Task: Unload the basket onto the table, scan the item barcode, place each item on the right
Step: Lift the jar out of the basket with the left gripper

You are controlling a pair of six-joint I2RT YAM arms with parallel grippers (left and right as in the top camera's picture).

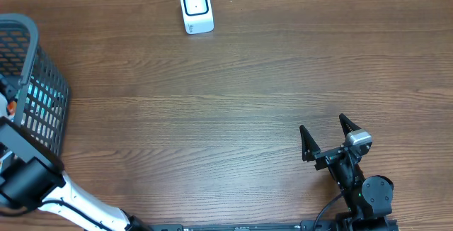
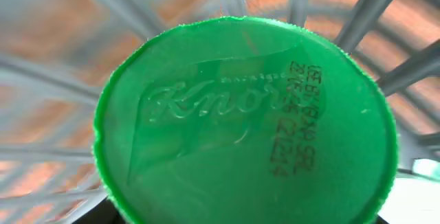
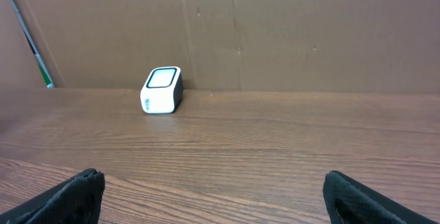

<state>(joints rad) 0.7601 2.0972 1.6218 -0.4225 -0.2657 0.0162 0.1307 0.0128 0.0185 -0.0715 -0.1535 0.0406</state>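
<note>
The step in hand looks like the pick: fetching the item out of the basket [image 1: 47, 107] that stands at the 9 o'clock edge of the bench [image 1: 233, 117]. The left arm [image 1: 28, 178] reaches up from 7 o'clock into that basket, and its wrist view is almost filled by a round green lid [image 2: 247, 121] embossed with "Knorr" and stamped with a dark date code, with the grey basket wires blurred behind it. So the item is right at the left gripper, its top facing the camera at close range. The left fingers themselves hardly show in either view, so I cannot tell whether they are already closed on the item. No barcode is visible on this face. The right fingers [image 1: 306, 146] stand wide and empty at about 5 o'clock, well apart from everything. The white scanner [image 1: 196, 8] sits at 12 o'clock near the back edge, its window facing up and forward. The next move, as I judge it, calls for a lift clear of the basket rim, a carry across to 12 o'clock, and a turn so the label side meets the scanner window.
</note>
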